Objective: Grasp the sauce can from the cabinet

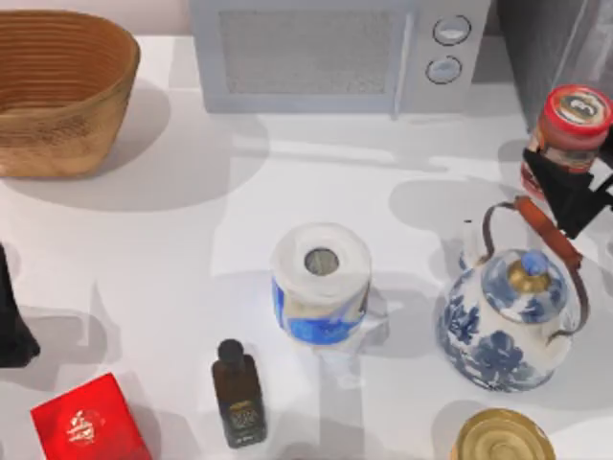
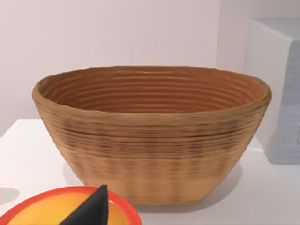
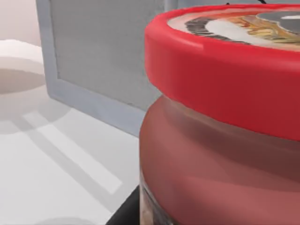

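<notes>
Red-lidded sauce can (image 1: 573, 129) sits just in front of the cabinet (image 1: 556, 48), right gripper (image 1: 567, 187) clamped around it. Grasp looks made; next it needs lifting. Left gripper (image 1: 11, 326) parked far off, can't tell its claw.

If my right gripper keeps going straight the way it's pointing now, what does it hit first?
Most likely the sauce can: it stands right in front of the right gripper, with the microwave door behind it. Whether the fingers already touch it is hard to judge.

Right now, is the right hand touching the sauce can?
Cannot tell. In the top view the right hand overlaps the sauce can, but no view shows contact or a gap plainly.
</notes>
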